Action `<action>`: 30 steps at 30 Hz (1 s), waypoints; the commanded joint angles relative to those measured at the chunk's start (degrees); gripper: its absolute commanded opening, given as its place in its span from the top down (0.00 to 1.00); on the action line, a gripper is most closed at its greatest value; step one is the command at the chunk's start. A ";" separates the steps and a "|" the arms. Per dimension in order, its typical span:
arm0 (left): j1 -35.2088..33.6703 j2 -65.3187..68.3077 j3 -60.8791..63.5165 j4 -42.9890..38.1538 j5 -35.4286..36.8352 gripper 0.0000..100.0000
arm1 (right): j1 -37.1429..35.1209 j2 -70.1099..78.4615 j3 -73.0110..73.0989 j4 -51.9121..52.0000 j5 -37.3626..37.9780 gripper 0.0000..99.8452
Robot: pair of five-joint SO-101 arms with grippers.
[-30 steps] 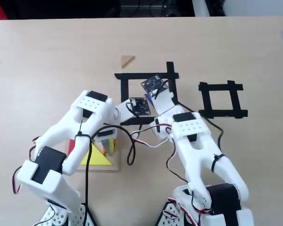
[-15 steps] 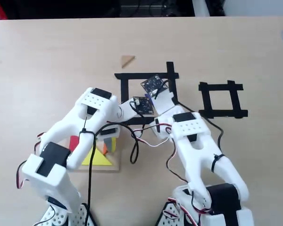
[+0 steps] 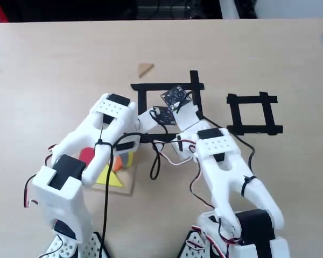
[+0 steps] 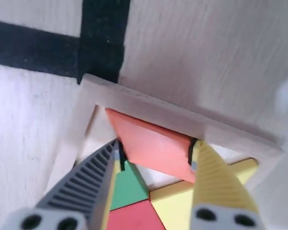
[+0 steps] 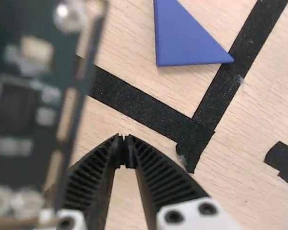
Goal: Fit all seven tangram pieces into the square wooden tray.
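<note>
the left arm bends down over the square wooden tray (image 3: 125, 185) near the worktop's front edge. the left gripper (image 4: 154, 149) pinches a flat orange piece (image 4: 144, 139) at a tray corner. the right gripper (image 5: 124, 146), fingertips pressed together, hovers over the black tape square (image 5: 134, 103) near a blue triangle (image 5: 182, 36).
</note>
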 commanded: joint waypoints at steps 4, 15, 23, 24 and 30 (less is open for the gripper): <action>1.89 0.26 -1.89 -0.35 1.58 0.95 | 0.88 -0.13 -2.68 0.53 0.62 0.99; 4.18 -0.44 -2.51 -0.44 6.24 0.97 | 0.88 -0.13 -2.68 0.35 1.67 0.99; 3.82 -9.58 1.80 -3.34 8.62 0.97 | 0.88 0.13 -2.68 0.18 2.81 0.99; 4.00 -11.34 3.21 -3.52 8.62 0.97 | 0.88 0.13 -2.68 0.18 2.81 0.99; 4.26 -21.36 8.40 -3.60 8.62 0.97 | 0.88 0.22 -2.68 0.09 2.81 0.99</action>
